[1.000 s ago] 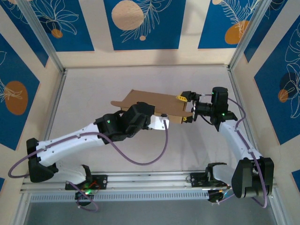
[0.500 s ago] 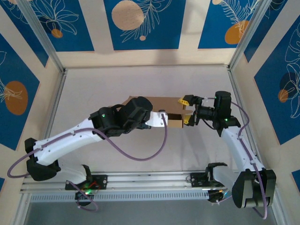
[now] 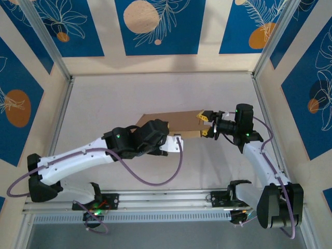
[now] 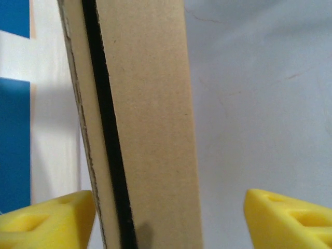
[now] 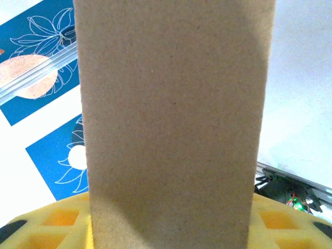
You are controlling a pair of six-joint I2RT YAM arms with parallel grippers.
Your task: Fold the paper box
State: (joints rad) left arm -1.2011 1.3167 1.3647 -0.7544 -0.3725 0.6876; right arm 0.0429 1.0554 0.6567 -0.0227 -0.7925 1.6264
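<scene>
Quick notes on this one. The brown cardboard mailer box is found about mid-way across the pale grey surface, between the two arms. It looks to be tipped up on an edge rather than laid flat, and it's held up off the surface.

The right claw is clamped on the box's right-hand end. In the right wrist view the cardboard sits flush between both yellow fingers with no gap to be seen. The left claw is spread wide around the near-left part of the box. One yellow pad is right up against the cardboard, and the other is parked well off to the side with bare surface seen between.

What could go wrong: with the left side let go, the box is probably carried by the right pinch alone. A pinch at one short end leaves a lot of box free to sag or swivel. A dark slit is seen between two cardboard layers in the left wrist view, so a flap could spring back open. Cardboard that thin could also get creased if it's squeezed harder.

Direction-wise, the long axis is run left to right across the surface. The right end is angled slightly toward the far wall.
</scene>
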